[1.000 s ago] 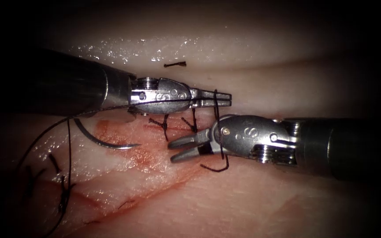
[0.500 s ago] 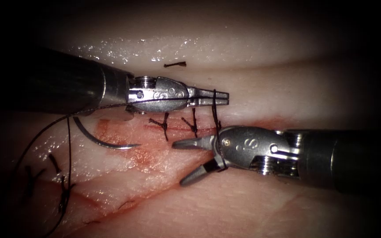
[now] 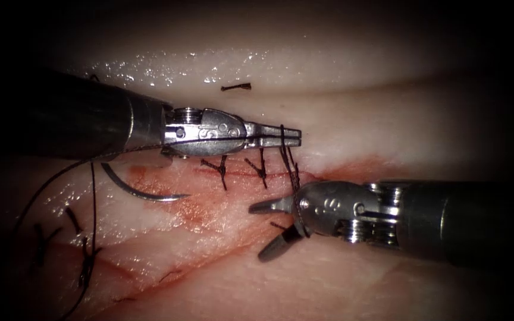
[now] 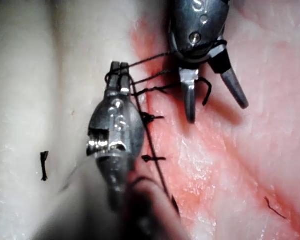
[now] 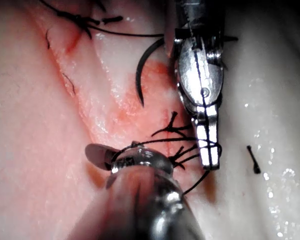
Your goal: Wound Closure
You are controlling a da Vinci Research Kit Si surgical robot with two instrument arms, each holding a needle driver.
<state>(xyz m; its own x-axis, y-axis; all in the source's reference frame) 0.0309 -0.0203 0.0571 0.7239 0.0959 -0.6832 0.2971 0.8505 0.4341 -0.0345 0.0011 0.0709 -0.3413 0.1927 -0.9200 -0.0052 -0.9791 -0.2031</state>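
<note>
The left tool (image 3: pixel 284 134) is gripping the thread (image 3: pixel 285 157) with its jaws pressed together, just above the cut (image 3: pixel 251 175). The right tool (image 3: pixel 269 229) is holding nothing, its jaws spread wide, with thread wrapping around its neck; how many turns is hard to make out. The needle (image 3: pixel 141 189) is lying loose on the tissue (image 3: pixel 340 279), just below the left tool, not in the tissue. Thread is trailing off into the dark left edge.
</note>
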